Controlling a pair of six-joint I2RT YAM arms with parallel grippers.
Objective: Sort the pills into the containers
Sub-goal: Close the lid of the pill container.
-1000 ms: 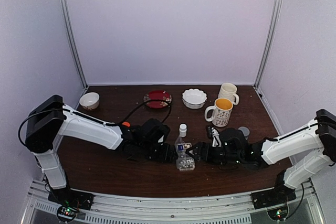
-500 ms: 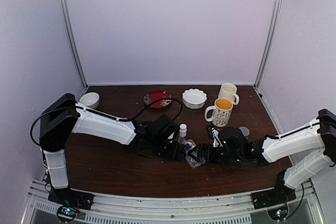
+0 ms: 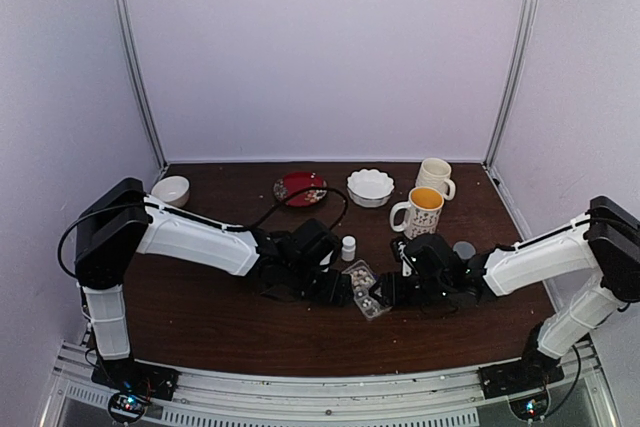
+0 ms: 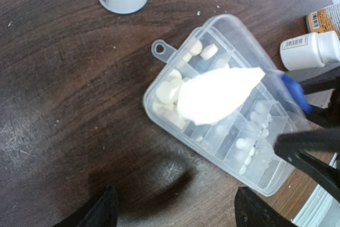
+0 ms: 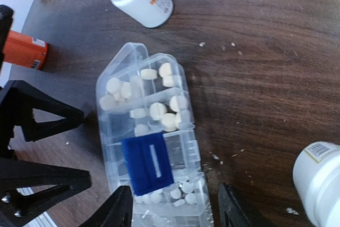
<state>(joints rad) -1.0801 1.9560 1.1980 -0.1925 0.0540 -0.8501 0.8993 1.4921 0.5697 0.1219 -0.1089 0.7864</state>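
The right gripper (image 5: 176,201) is the nearer one. Its fingers stand apart astride the near end of the pill box (image 5: 129,56), apparently unclamped, and the box's long axis runs almost straight away from it, leaning a little left. The box lies on the table (image 5: 255,78) between both grippers, with pills (image 5: 159,111) in several of its cells. Beyond it the left gripper (image 4: 179,213) is also spread, with nothing between its fingers. From that side the box lies slantwise ahead of the tips with bare wood between, so the next move on the box probably suits the right arm.
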